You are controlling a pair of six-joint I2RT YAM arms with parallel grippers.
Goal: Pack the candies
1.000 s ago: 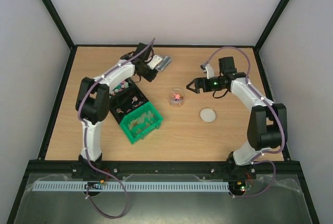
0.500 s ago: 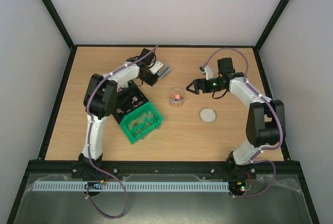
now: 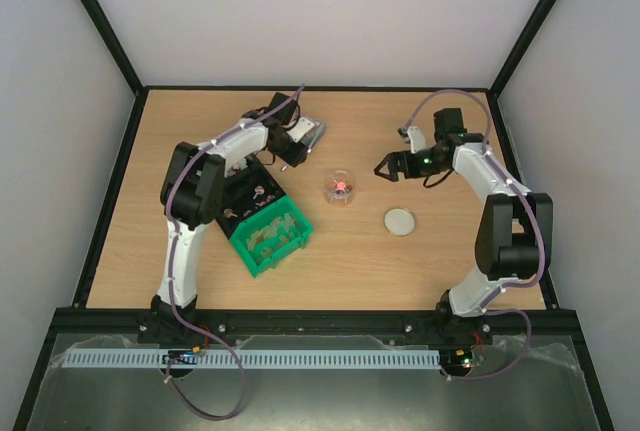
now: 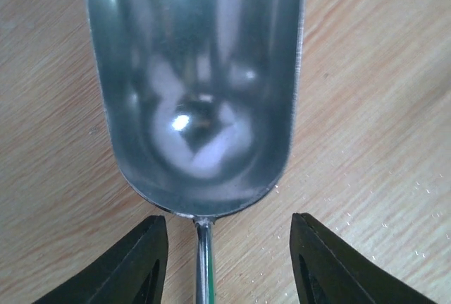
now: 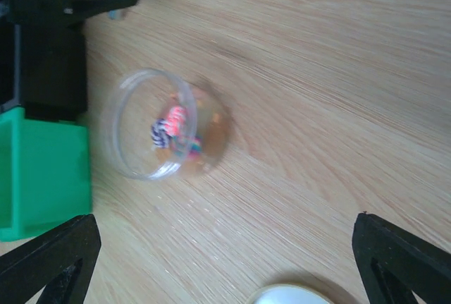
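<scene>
Two sets of jaws, both empty. The left gripper [image 4: 227, 221] has its jaws partway closed, and we see the thin stem of the metal scoop [image 4: 201, 85] running back between them. The fingers do not touch the stem where it shows. The handle runs on below the edge of the wrist view, and we read the gripper as holding nothing. The bowl sits straight ahead of these jaws, its hollow of shiny metal facing the camera, with the wooden table [image 4: 380, 106] beyond it.

The right gripper [image 5: 225, 218] has its jaws spread wide and holds nothing. Ahead of them, toward the finger at the left of the wrist view, the small clear cup [image 5: 158, 124] stands on the table, apart from both fingers. A few of the candies [image 5: 176, 124] lie in it, pink and dark blue among them. Close in between the jaws, nearer the other finger, we see the rim of the white lid [image 5: 289, 295]. Out past the left-side finger are the green bin [image 5: 42, 170] and, ahead of it, the black tray [image 5: 42, 50].

From above, more candies lie behind and beside the left jaws. Pale ones are in the green bin and coloured ones in the black tray.
</scene>
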